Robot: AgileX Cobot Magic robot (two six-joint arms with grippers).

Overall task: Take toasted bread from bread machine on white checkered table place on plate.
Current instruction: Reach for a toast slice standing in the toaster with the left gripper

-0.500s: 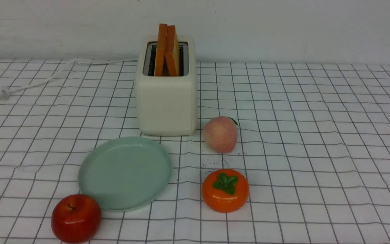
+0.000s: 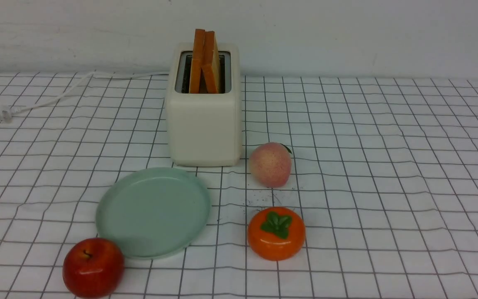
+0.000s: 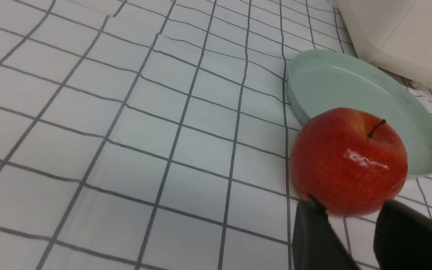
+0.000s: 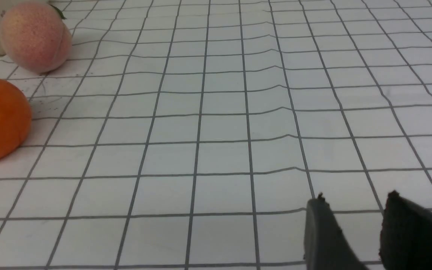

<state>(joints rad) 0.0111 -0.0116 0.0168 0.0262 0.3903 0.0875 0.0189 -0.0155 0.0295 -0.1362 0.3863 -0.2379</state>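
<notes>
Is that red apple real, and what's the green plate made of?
The apple is probably a plastic or wax fake: very glossy skin with a hard highlight. The plate is pale green, matte and faintly scuffed, likely plastic or melamine, though glazed ceramic is possible.

An apple (image 2: 93,267) crowds the plate (image 2: 152,211); a peach (image 2: 270,164) stands beside the bread machine (image 2: 203,128).

left gripper (image 3: 351,210): two matte black fingers (image 3: 313,240), wedge-shaped, tapering to narrow tips, small nub on one tip | right gripper (image 4: 356,198): same matte black tapering fingers (image 4: 411,232), tiny nubs on both tips, faintly grainy surface
</notes>
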